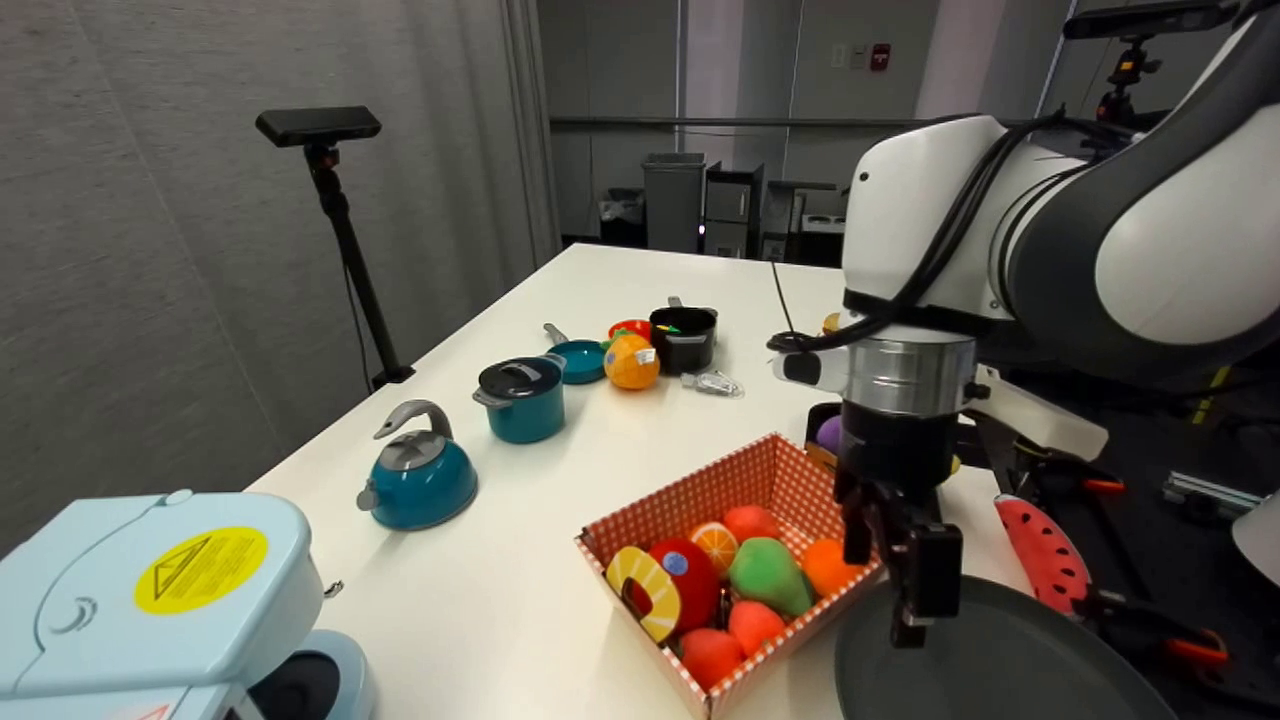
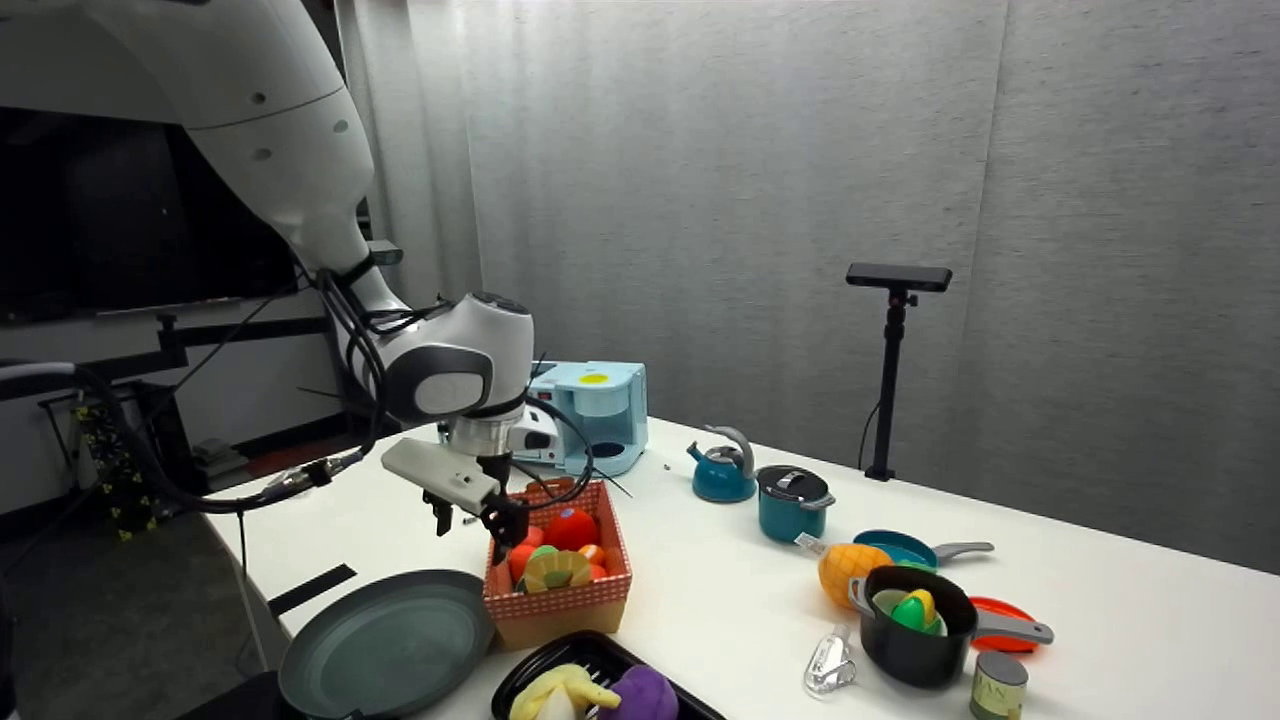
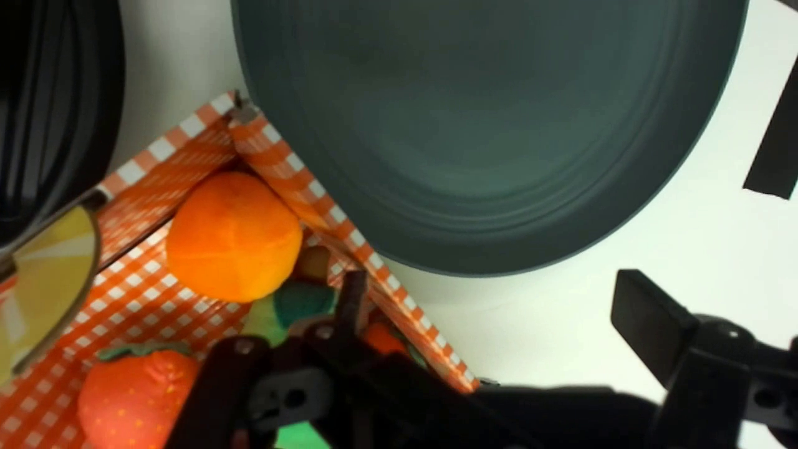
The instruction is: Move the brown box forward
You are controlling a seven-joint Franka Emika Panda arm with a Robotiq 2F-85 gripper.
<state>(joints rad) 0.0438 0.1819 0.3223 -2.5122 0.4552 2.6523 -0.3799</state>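
Observation:
The brown box (image 1: 680, 508) is shallow and open-topped, with orange-and-white checked inner walls and rim and a plain brown lower outside (image 2: 560, 625). It holds several toy fruits, including an orange (image 3: 234, 237) and a pineapple slice (image 1: 645, 592). My gripper (image 1: 882, 590) is open over the box's edge beside the grey plate; it also shows in an exterior view (image 2: 472, 535). In the wrist view, its fingers (image 3: 492, 293) straddle the box wall (image 3: 340, 218): one is over the inside, the other outside over the white table. The wall stands nearer the inner finger. Contact cannot be told.
The large grey plate (image 2: 385, 640) lies close against the box. A black tray (image 2: 570, 645) with plush toys is near another side. A teal kettle (image 1: 425, 490), a teal pot (image 1: 528, 408) and a blue coffee maker (image 1: 150, 600) stand on the table. A watermelon slice (image 1: 1043, 555) lies by the plate.

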